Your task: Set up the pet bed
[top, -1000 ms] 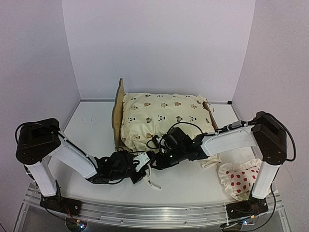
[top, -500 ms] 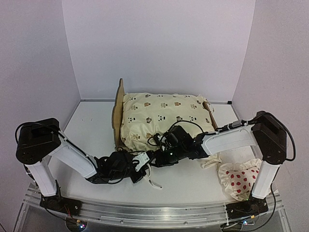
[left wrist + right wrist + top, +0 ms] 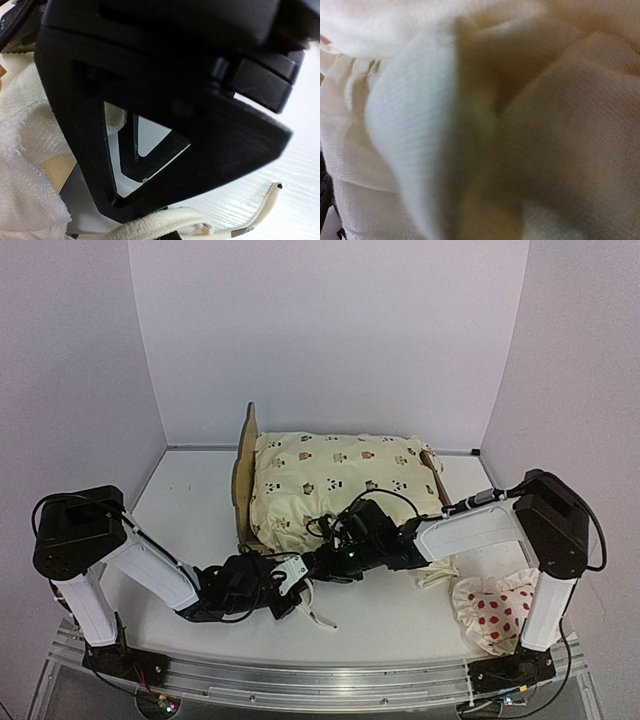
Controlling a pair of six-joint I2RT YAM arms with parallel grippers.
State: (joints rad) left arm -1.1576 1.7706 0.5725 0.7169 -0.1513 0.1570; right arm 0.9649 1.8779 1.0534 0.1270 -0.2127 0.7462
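White tabletop [image 3: 190, 500] between lilac walls [image 3: 330, 340]. Clenched shut, the left gripper [image 3: 298, 588] sits low at the near edge of the cover [image 3: 340, 475], a cream tie [image 3: 318, 618] trailing beside it. Just beside, the right gripper [image 3: 314, 562] presses into the cover's hem; whether it grasps cannot be told. Under the cover, the pet bed [image 3: 245, 465] stands mid-table, headboard at left. A dotted pillow [image 3: 495, 610] lies by the right arm's base.

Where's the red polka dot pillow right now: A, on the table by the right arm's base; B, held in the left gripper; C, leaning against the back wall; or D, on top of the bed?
A: the red-dotted pillow lies on the table right beside the right arm, apart from the bed frame.
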